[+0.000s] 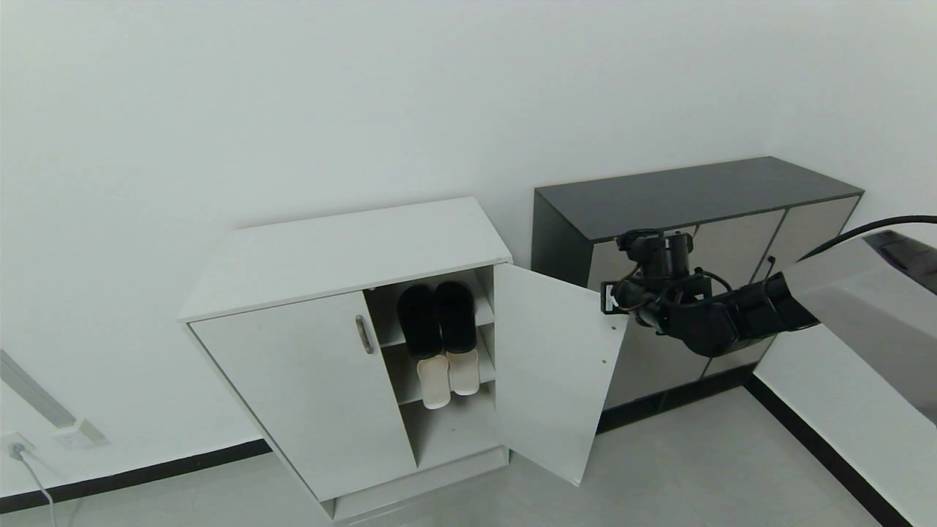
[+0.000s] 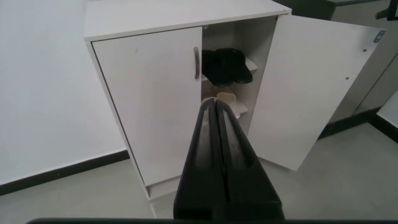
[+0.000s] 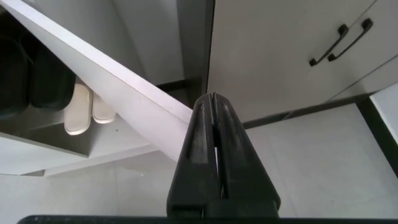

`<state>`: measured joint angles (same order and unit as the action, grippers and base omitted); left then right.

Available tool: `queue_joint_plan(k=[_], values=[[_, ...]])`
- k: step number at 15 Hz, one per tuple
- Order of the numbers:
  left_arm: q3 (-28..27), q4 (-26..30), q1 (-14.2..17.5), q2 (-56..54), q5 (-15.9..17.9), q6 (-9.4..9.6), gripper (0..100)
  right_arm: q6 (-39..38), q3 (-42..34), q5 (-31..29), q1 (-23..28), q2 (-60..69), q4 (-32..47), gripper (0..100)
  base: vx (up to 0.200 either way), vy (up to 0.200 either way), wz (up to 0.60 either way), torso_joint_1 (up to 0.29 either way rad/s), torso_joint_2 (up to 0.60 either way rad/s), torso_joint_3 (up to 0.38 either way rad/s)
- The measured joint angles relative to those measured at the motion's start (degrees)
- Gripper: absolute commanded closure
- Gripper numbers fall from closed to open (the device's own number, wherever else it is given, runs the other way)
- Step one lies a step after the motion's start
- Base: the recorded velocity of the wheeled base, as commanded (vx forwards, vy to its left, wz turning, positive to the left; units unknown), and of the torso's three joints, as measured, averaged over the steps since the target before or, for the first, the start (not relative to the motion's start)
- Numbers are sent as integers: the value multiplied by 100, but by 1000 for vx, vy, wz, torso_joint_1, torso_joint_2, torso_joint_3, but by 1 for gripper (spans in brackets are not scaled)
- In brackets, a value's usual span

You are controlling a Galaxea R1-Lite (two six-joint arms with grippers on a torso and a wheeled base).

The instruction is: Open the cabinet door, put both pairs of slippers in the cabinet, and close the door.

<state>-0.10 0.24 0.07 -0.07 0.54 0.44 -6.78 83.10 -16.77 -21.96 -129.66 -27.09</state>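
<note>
**Both slipper pairs are in, cabinet door wide open**

So my right claw [image 1: 609,296] is pressed together with nothing pinched in it. Its tip sits right at the top outer corner of the open door [image 1: 553,366]. I honestly can't tell if it's touching the edge or just beside it.

The door is plain white and flat, swung out wide from the white cabinet [image 1: 344,249]. On the other side of it from that claw, off toward my left, are the shelves.

The black slippers [image 1: 438,318] sit side by side on the upper shelf. They're chunky, matte and rounded, and the two are touching each other. Right under them, on the next shelf down, are the cream slippers [image 1: 448,375]. They're also side by side, and their near ends poke out a bit past the shelf's front edge.

My left claw [image 2: 214,106] is squeezed together too and carrying nothing. It points straight at the cabinet from well back, and the gap with the slippers is just beyond its tip. The closed door [image 1: 307,388], with its small metal handle [image 1: 364,334], is off to the left of that.

Behind my right claw stands a dark cabinet [image 1: 688,194] with grey doors.
</note>
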Motion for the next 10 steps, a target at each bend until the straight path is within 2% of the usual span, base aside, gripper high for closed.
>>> queue_joint_plan(k=[10], values=[[0,0,0,0,0,0,100,-9,91,6,73,-239,-6,100,0,0,0,0,0,0]])
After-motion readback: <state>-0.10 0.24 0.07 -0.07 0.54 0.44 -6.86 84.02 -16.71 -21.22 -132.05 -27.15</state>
